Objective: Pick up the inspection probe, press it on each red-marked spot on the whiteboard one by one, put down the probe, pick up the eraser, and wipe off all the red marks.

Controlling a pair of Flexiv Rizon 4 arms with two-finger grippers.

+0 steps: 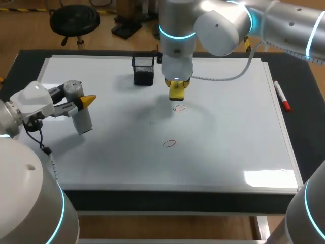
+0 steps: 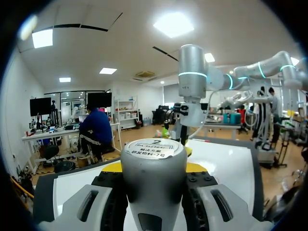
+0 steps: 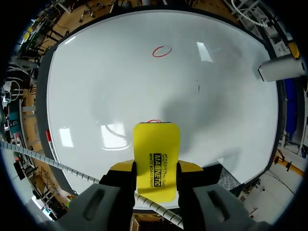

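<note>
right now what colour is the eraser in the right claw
Yellow eraser, best in right wrist view.

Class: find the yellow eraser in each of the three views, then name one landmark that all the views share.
Head view: eraser in the right gripper, by the farther red circle.
Left wrist view: too small to tell, somewhere beneath the right arm.
Right wrist view: between its own gripper's fingers.
Shared landmark: the grey probe in the left gripper.

Black mesh holder (image 1: 143, 70) and, well apart, a white marker (image 1: 281, 95) (red-capped)
</note>
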